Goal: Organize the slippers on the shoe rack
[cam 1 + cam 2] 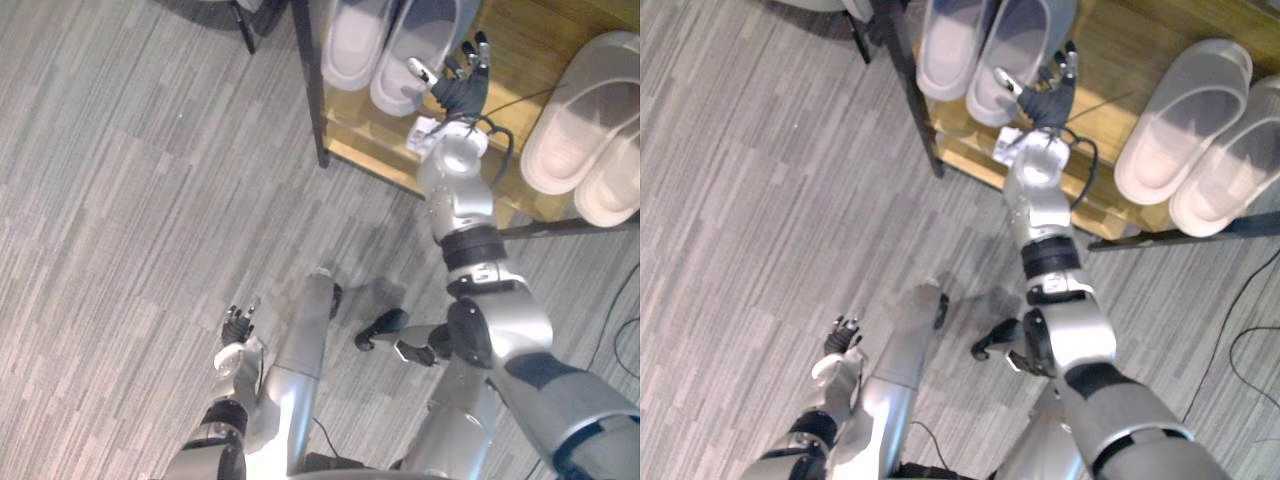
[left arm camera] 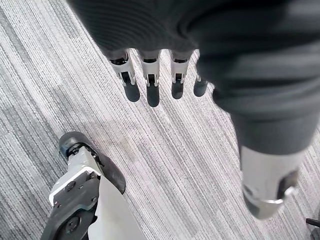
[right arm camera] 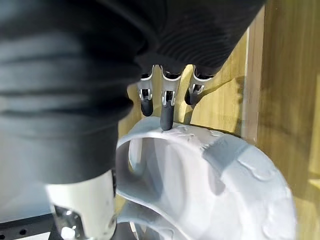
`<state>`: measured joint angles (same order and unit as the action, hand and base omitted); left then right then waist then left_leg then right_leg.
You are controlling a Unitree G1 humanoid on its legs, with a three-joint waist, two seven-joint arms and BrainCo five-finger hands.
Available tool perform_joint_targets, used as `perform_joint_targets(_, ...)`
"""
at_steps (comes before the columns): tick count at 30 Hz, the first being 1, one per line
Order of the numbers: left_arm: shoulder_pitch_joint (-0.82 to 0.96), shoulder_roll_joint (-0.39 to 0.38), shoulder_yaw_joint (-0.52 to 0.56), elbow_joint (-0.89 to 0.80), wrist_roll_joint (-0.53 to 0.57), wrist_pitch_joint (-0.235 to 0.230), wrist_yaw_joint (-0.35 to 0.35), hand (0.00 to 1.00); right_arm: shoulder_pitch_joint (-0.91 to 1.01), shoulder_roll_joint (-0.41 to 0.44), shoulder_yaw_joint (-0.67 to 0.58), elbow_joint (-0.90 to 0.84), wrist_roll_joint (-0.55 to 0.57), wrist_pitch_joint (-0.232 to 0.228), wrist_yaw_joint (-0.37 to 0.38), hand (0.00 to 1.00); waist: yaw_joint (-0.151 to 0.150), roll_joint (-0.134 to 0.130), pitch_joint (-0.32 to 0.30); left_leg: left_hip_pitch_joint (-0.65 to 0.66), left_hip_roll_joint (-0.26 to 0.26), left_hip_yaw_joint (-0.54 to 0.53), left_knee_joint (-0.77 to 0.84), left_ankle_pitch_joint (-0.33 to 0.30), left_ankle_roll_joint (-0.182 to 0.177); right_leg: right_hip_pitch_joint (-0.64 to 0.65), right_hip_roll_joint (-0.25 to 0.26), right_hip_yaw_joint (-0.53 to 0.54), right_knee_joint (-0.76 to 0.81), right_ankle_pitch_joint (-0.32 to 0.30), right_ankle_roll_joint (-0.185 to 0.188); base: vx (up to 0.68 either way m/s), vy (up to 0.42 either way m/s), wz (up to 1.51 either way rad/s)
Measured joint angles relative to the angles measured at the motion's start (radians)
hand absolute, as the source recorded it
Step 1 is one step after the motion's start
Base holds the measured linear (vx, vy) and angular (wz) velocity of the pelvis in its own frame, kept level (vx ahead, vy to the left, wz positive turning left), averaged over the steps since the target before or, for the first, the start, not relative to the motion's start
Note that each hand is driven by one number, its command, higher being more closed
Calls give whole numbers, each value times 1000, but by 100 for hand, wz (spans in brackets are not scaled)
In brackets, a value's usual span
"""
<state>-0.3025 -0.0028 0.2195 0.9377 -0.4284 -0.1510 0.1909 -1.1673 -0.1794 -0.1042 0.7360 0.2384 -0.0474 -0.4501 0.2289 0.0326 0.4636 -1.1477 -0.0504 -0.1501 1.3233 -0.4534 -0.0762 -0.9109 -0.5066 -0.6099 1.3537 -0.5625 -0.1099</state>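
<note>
On the shoe rack (image 1: 522, 48), the right hand (image 1: 458, 92) touches a grey slipper (image 1: 424, 34).

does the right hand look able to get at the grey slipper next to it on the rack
Probably yes: the right hand is at the near end of that grey slipper on the shoe rack. Its fingers are straight, one tip is at the slipper's rim, and nothing lies between them.

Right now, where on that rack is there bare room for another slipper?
Bare shelf wood lies between the grey pair and the pale pair, past the right hand. The left end is crowded: the grey pair fills it.
</note>
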Motion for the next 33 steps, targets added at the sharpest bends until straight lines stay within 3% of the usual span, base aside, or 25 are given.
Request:
perform_joint_targets(5, -3, -1, 0, 0, 5, -1, -1, 0, 0, 1, 11, 0, -3, 1, 18, 0, -4, 1, -1, 22, 9, 8, 0, 0, 0, 10, 8, 11, -4, 1, -2, -7, 7, -6)
perform_joint_targets(10, 3, -14, 13, 6, 4, 3, -5, 0, 86, 33, 48, -56, -54, 15, 34, 0, -17, 2, -1, 123, 51, 32, -52, -1, 3, 85, 54, 25, -73, 22, 3, -17, 9, -23)
perform_joint_targets(17, 57, -7, 26, -6, 9, 4, -22, 0, 402, 74, 175, -292, -178, 22, 71, 0, -86, -3, -4, 364, 101, 93, -250, 39, 11, 265, 131, 43, -275, 111, -4, 28, -13, -25)
perform_joint_targets(20, 108, 21, -18, -16, 25, 3, -42, 0, 575, 91, 236, -332, -244, 16, 119, 0, -120, -28, -26, 505, 114, 123, -401, 80, 9, 374, 173, 47, -417, 163, 10, 90, -38, -25)
perform_joint_targets(27, 205, 88, -193, 9, 118, 8, -87, 0, 955, 89, 263, -193, -321, 8, 223, 0, -174, -90, -131, 793, 114, 173, -768, 203, 10, 595, 261, 50, -746, 289, 47, 109, 6, -13)
perform_joint_targets(33, 278, 87, -259, 36, 213, 23, -112, 0, 1132, 91, 160, 0, -357, 6, 265, 0, -219, -80, -225, 1002, 101, 217, -1030, 292, 15, 738, 307, 68, -946, 367, 78, 119, 47, -16)
